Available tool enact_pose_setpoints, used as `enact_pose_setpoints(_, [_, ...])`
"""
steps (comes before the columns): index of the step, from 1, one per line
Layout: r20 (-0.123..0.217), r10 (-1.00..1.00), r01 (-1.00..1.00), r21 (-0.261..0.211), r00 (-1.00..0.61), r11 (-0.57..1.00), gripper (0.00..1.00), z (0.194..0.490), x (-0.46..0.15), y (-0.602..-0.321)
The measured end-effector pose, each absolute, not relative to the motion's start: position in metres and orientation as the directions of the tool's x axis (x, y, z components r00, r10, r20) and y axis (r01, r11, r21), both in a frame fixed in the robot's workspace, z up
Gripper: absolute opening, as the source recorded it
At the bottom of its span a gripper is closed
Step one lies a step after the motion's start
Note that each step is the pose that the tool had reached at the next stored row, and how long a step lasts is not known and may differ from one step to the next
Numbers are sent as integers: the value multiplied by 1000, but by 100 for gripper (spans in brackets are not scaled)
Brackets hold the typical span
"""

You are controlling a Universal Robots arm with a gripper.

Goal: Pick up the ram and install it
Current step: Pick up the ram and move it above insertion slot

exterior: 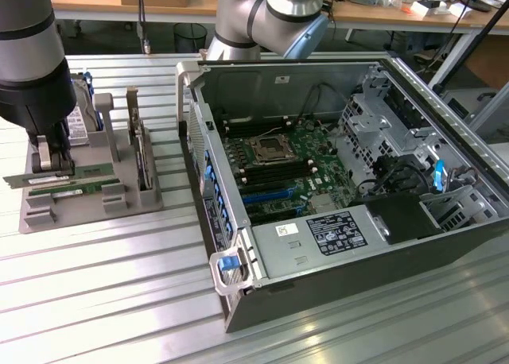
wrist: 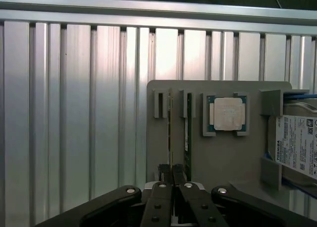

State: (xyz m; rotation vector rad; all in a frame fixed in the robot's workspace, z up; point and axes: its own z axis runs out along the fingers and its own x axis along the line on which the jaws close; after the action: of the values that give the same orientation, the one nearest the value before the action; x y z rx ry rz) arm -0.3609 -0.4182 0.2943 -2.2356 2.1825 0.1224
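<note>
A grey holder tray (exterior: 91, 205) lies on the slatted metal table at the exterior view's left. My gripper (exterior: 52, 159) (wrist: 171, 173) hangs over it, shut on the ram (exterior: 79, 173) (wrist: 170, 133), a thin green stick held on edge. One end of the stick reaches past the tray's edge; I cannot tell whether it is clear of its slots. A second green stick (exterior: 70, 191) (wrist: 187, 133) rests in the tray beside it. The open computer case (exterior: 334, 181) with its motherboard (exterior: 282, 169) stands at the exterior view's right.
A square silver processor chip (wrist: 227, 113) and a hard drive with a white label (wrist: 297, 145) also sit in the tray. Upright cards (exterior: 139, 145) stand at the tray's case side. The case's raised side wall (exterior: 199, 141) faces the tray. Benches with clutter stand behind.
</note>
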Motion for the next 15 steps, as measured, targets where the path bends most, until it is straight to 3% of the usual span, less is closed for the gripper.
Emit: enact_pose_setpoints(15, [-73,-997,-999,44,23,-26,12,310,-361,-418])
